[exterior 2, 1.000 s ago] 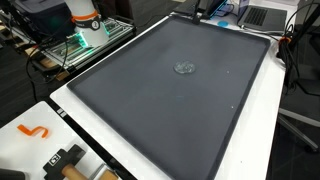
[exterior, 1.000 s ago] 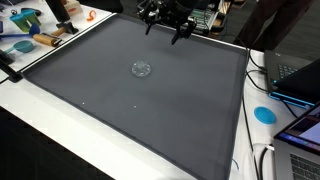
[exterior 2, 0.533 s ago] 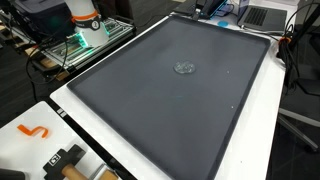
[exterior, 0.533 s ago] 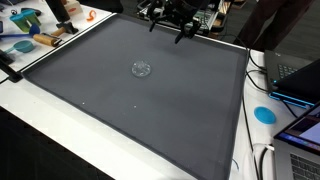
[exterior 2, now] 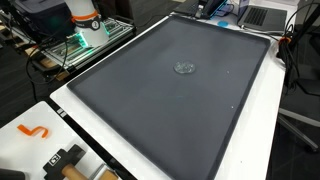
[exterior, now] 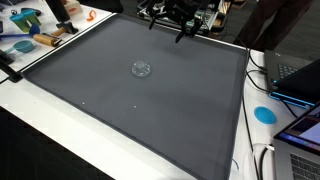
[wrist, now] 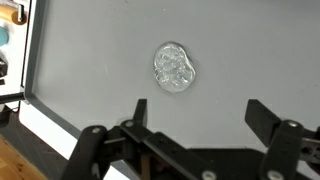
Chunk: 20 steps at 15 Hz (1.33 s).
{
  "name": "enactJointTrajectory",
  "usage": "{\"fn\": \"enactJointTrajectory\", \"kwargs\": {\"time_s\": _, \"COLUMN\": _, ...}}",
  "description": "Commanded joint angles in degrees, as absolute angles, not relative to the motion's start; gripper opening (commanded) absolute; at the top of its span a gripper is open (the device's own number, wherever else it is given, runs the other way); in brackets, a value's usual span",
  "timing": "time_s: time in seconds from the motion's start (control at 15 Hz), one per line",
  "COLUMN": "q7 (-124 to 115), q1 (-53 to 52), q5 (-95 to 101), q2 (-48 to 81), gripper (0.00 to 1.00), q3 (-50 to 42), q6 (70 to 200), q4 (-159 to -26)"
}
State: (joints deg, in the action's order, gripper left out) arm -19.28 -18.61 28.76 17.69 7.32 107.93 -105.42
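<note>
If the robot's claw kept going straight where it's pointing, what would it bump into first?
Probably the small clear crinkly thing on the grey mat: the wrist view shows it ahead of the open gripper with nothing between. Depth is unclear.

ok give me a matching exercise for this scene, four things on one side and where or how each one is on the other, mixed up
1 clear lump
2 claw
3 blue disc
4 orange hook

a open, up in the air
b on the white table, near cables
c middle of the grey mat
d on the white table, near a black tool

Pairs: 1-c, 2-a, 3-b, 4-d
</note>
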Motion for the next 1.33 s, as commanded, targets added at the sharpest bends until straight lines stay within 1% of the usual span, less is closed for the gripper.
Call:
{"fn": "enactJointTrajectory", "kwargs": {"time_s": 0.0, "q7": -20.23, "q1": -17.56, "q5": 27.84, "q2": 18.26, "gripper": 1.00, "q3": 6.96, "q6": 108.08, "q4": -103.63}}
{"fn": "enactJointTrajectory", "kwargs": {"time_s": 0.33, "q7": -19.59, "q1": -14.33, "q5": 22.47, "q2": 18.13, "gripper": 1.00, "q3": 6.12, "q6": 110.26, "q4": -101.08}}
{"fn": "enactJointTrajectory", "kwargs": {"time_s": 0.6, "q7": -18.43, "q1": -10.98, "q5": 14.44, "q2": 18.04, "gripper": 1.00, "q3": 5.32, "q6": 113.16, "q4": -99.76}}
{"fn": "enactJointTrajectory", "kwargs": {"time_s": 1.27, "q7": -14.46, "q1": -2.65, "q5": -2.61, "q2": 16.87, "gripper": 1.00, "q3": 2.18, "q6": 125.00, "q4": -103.84}}
